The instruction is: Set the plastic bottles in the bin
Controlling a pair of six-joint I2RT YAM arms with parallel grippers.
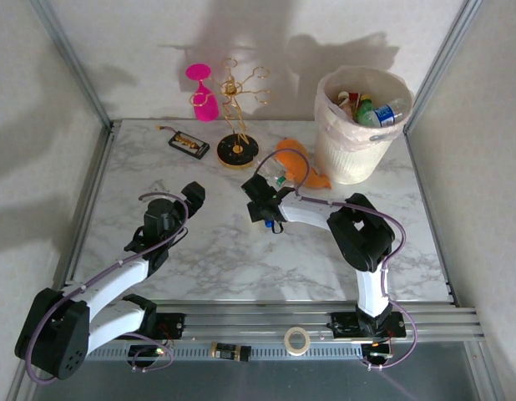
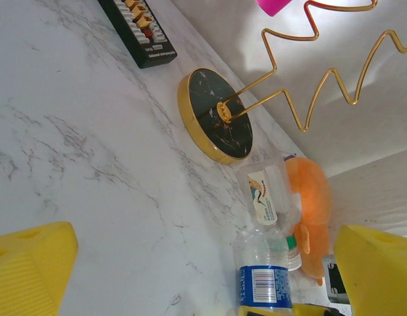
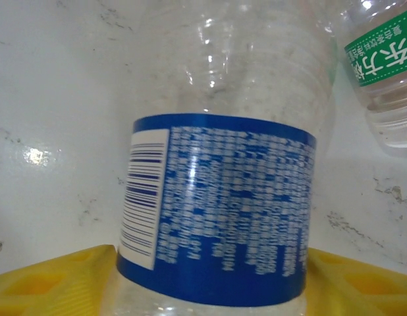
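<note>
**Overhead view.**
- Marble tabletop point(image 1: 199, 251).
- Bin point(image 1: 351, 154): upright at the far right corner, with several bottles point(image 1: 376, 110) inside, piled up to its rim.
- Left claw point(image 1: 192, 195): over bare marble, left of centre.
- Right claw point(image 1: 265, 212): near the middle of the tabletop, just in front of an orange fish toy point(image 1: 301, 165).
- Gold wire rack point(image 1: 238, 149): by the far edge, with a pink glass point(image 1: 203, 98) hanging from it.
- Flat black device point(image 1: 189, 145): to the left of the rack.
- Roll of tape point(image 1: 297, 340): on the rail past the near edge.

**Left wrist view.**
- Left claw point(image 2: 203, 243): yellow fingers point(image 2: 29, 266) spread wide, nothing between them.
- Blue-label bottle point(image 2: 264, 280): ahead of the claw on the marble.
- Second clear bottle point(image 2: 266, 194): lying against the fish toy point(image 2: 310, 197).
- Beyond these: the rack's round base point(image 2: 210, 112) and the black device point(image 2: 143, 33).

**Right wrist view.**
- Right claw point(image 3: 213, 289): yellow fingers point(image 3: 49, 280) on both sides of the blue-label bottle point(image 3: 220, 197), closing on it.
- Second clear bottle point(image 3: 381, 62): green label, lying just beside the blue-label one on the marble.
</note>
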